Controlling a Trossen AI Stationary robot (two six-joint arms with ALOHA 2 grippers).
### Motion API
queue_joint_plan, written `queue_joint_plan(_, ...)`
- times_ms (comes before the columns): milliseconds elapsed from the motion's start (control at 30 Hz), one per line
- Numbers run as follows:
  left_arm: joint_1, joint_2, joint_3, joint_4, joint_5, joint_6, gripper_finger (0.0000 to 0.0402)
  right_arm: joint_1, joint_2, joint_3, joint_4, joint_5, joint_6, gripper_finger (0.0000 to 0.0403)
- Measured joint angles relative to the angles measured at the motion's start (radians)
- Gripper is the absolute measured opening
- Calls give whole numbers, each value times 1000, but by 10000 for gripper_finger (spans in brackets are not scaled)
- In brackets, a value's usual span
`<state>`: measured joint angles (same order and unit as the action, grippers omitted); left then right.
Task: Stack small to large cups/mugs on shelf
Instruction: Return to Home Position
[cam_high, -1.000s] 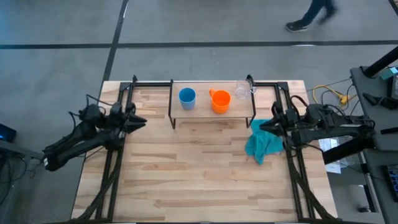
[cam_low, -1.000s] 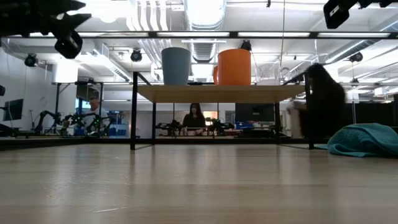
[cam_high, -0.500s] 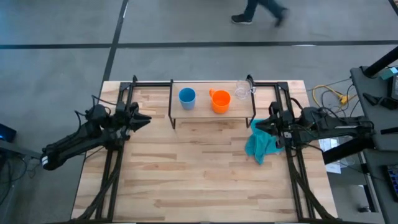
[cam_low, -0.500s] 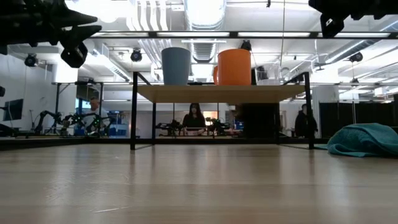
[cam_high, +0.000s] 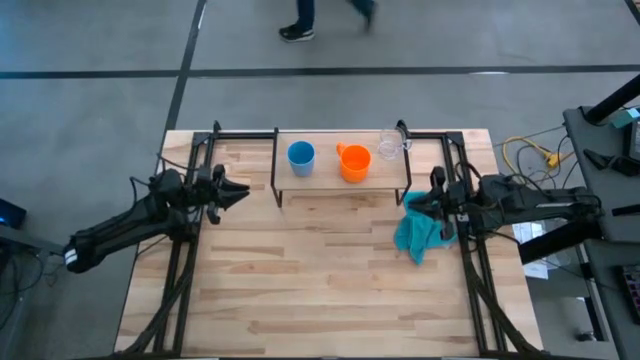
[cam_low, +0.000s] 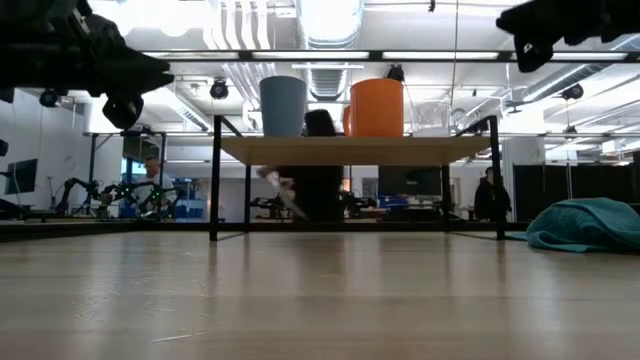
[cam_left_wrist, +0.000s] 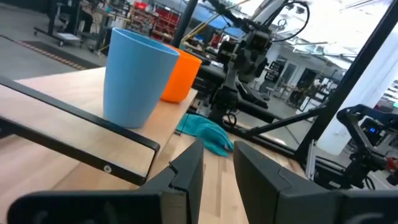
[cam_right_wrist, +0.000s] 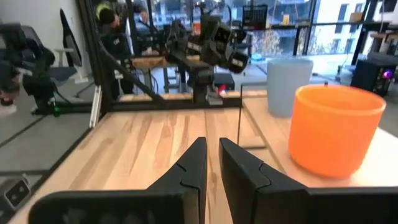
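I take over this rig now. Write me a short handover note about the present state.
Left end effector: empty, slightly open, over the table's left side, beside the shelf.
Right end effector: empty, slightly open, by the teal cloth.
On the shelf, upright in a row, apart: blue cup, orange mug, transparent cup.
Done: all three placed.
Left: stacking them, small to large.

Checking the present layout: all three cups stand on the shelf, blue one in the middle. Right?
No: the orange mug is in the middle, between blue cup and clear cup, per the high view. All three do stand on the shelf.
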<state>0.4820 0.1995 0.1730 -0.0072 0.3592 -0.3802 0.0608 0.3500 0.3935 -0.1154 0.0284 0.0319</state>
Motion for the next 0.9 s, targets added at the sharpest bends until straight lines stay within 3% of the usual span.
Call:
queue_joint_plan(433,0,-2,-91,201,1,-20,76,0,0,-221,307,-2,55,38)
queue_joint_plan(900,0,-4,-158,221,2,-77,76,0,-1,-298,348,-9,95,38)
